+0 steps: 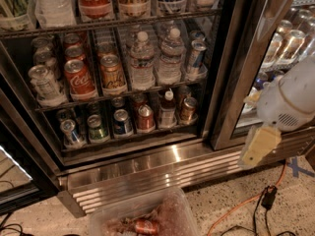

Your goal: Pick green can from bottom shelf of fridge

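Note:
The green can (pixel 97 128) stands upright on the bottom shelf (pixel 129 140) of the fridge (pixel 147 173), second from the left in the front row. A blue-and-silver can (pixel 73 133) is on its left and a blue can (pixel 121 123) on its right. A red can (pixel 145 118), a small bottle (pixel 167 109) and a brown can (pixel 188 109) follow further right. My gripper (pixel 258 147), cream-coloured under a white wrist, hangs at the right in front of the fridge's base, well right of and about level with the green can, touching nothing.
The rack above holds Coca-Cola cans (pixel 78 78) and water bottles (pixel 141 63). A glass door and dark frame (pixel 235 68) stand between the cans and my gripper. A clear plastic bin (pixel 142 219) lies on the floor below. An orange cable (pixel 241 205) runs across the floor at the right.

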Available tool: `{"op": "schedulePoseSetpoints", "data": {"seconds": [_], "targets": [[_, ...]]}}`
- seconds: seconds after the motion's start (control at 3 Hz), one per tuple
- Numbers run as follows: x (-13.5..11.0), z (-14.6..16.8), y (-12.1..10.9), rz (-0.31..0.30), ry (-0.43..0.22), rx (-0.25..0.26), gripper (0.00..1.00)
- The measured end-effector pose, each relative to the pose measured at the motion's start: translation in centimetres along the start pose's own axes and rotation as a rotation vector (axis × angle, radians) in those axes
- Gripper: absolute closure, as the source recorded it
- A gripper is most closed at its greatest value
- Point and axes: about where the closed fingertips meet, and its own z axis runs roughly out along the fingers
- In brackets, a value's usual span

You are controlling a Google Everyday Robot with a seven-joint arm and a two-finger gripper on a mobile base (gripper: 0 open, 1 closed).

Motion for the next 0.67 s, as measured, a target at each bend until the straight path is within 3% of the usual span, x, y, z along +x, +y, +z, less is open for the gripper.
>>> {"op": "schedulePoseSetpoints", "data": {"seconds": [0.33,0.67], "targets": [[1.3,7.4,0.7,0.067,-0.058,-0.026,0.0],[0.7,7.8,-0.9,0.069,-0.086,0.036,0.0]]}}
